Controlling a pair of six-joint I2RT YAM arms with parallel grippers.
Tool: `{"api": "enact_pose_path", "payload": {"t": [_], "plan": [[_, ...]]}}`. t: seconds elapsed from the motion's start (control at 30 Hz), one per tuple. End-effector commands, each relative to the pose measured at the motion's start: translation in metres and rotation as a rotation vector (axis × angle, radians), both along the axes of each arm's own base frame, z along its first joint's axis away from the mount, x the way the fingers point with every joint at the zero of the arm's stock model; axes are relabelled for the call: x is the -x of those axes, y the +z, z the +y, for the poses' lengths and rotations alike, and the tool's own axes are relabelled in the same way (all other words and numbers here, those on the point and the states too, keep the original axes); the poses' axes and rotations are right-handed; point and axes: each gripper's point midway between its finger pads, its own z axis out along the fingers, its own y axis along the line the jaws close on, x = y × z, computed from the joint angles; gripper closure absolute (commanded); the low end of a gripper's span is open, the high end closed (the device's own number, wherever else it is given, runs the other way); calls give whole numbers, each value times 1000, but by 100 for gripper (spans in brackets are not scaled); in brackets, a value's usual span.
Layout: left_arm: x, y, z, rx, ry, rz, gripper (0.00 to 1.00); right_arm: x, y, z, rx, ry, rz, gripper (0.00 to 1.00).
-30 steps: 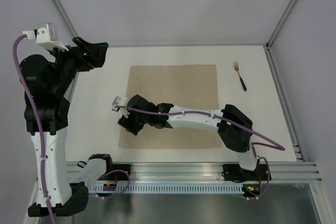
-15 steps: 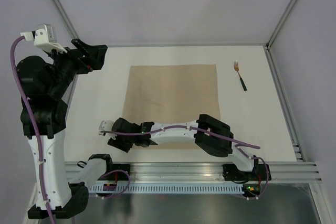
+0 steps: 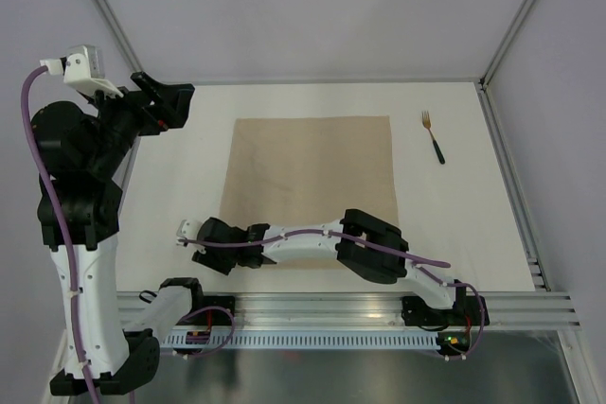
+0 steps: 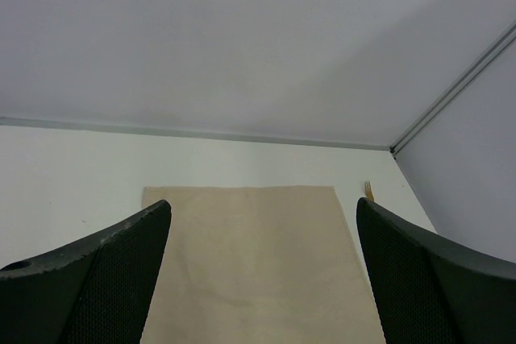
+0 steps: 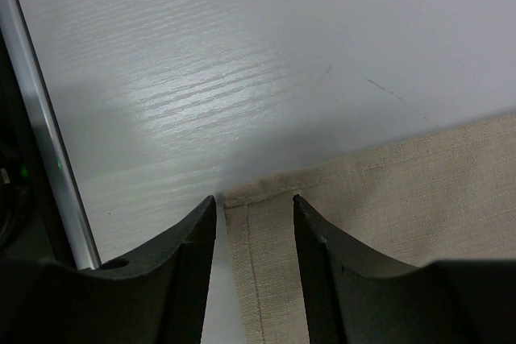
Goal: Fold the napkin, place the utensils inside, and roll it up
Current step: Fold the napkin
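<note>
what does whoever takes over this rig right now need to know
Left gripper: open, raised at the far left, holding nothing.
Right gripper: open, low at the napkin's near left corner, fingers either side of that corner, not clamped yet.
Napkin: flat and unfolded, mid table.
Fork: on the table right of the napkin, apart from it.
Done: nothing.
Left: fold the napkin, put the fork inside, roll it up.

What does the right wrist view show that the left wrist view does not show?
Only right wrist: a hemmed corner of the napkin lying between the open fingers of the right end effector. Only left wrist: the fork beside the napkin's far right corner, and the back wall. Both: the napkin and the white table.
</note>
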Motion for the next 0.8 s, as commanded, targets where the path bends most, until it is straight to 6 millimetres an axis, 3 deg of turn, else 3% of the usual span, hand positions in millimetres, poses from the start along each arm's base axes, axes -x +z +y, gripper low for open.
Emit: {"api": "enact_pose_path", "payload": {"t": [0.0,0.23,0.43,0.57,0.77], "plan": [[4,-9,-1,-7,-8,31,0,-2,0,5,6,-30,-21,51],[3,-14,1,-15,-2,38,0,-3,-8,0,34,-35,-41,54],[3,-18,2,-20,3,44,0,-2,-5,-1,41,-29,-44,71],[3,-20,1,-21,3,47,0,-2,4,0,34,-26,-42,85],[6,-20,3,-24,10,43,0,7,30,4,1,0,-28,91]]}}
